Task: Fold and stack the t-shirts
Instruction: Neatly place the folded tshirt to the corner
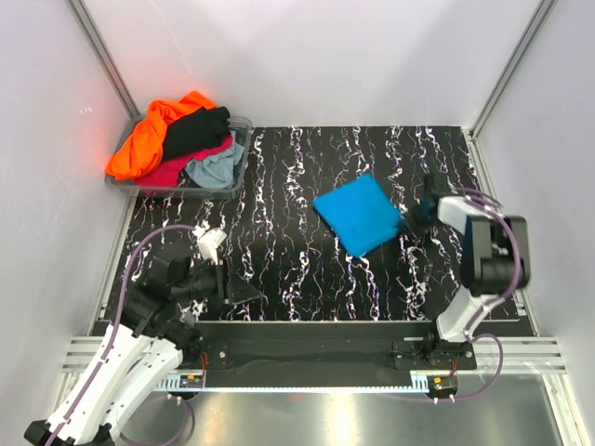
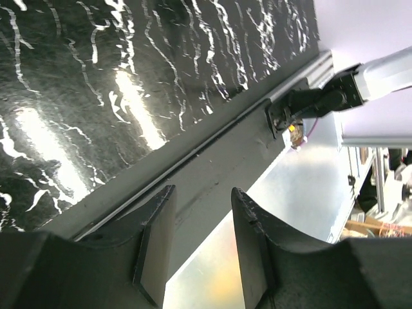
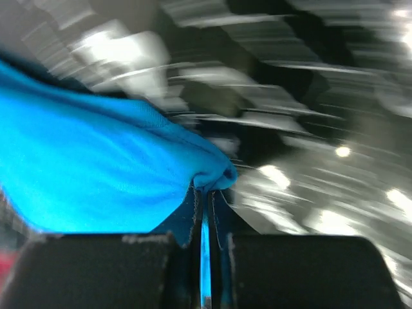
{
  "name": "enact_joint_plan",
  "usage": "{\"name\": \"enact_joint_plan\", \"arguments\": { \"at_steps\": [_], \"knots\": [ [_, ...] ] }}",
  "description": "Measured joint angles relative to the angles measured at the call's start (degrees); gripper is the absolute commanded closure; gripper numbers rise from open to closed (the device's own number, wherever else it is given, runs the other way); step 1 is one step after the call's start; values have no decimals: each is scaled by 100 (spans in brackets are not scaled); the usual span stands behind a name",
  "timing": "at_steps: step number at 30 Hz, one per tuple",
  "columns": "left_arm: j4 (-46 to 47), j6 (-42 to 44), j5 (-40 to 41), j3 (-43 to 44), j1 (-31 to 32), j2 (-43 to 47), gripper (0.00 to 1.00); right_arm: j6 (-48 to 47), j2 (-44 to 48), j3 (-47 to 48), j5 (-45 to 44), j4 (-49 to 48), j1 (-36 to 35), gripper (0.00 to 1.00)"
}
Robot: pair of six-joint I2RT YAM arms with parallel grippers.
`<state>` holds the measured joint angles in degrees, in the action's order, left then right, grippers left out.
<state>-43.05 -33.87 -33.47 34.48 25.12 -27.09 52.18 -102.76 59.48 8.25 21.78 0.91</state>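
Note:
A folded turquoise-blue t-shirt lies on the black marbled table, right of centre. My right gripper is shut on its right corner; in the right wrist view the blue cloth is pinched between the closed fingers, and the picture is blurred. Orange, black, crimson-pink and grey t-shirts lie piled in a clear bin at the back left. My left gripper is open and empty near the table's front edge, its fingers over the marbled top just behind the front rail.
The clear plastic bin stands at the back left corner. White walls with metal posts enclose the table. A dark rail and the right arm's base run along the front edge.

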Motion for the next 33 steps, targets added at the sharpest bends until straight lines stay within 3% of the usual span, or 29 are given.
{"name": "enact_joint_plan", "arguments": {
  "at_steps": [7, 19, 25, 33],
  "knots": [
    [-63, 48, -26, -13, 415, 0, 56, 577, 1886, -1054, -1635, 1117, 879, 100],
    [-116, 225, 7, 92, 1047, -433, 55, 741, 3626, -1668, -2695, 2304, 2684, 100],
    [-306, 446, 131, 358, 1401, -597, 55, 758, 4146, -1950, -2983, 2579, 3585, 100],
    [-564, 708, 345, 608, 1725, -730, 55, 533, 4129, -2024, -3139, 2612, 4308, 100]
  ]
}}
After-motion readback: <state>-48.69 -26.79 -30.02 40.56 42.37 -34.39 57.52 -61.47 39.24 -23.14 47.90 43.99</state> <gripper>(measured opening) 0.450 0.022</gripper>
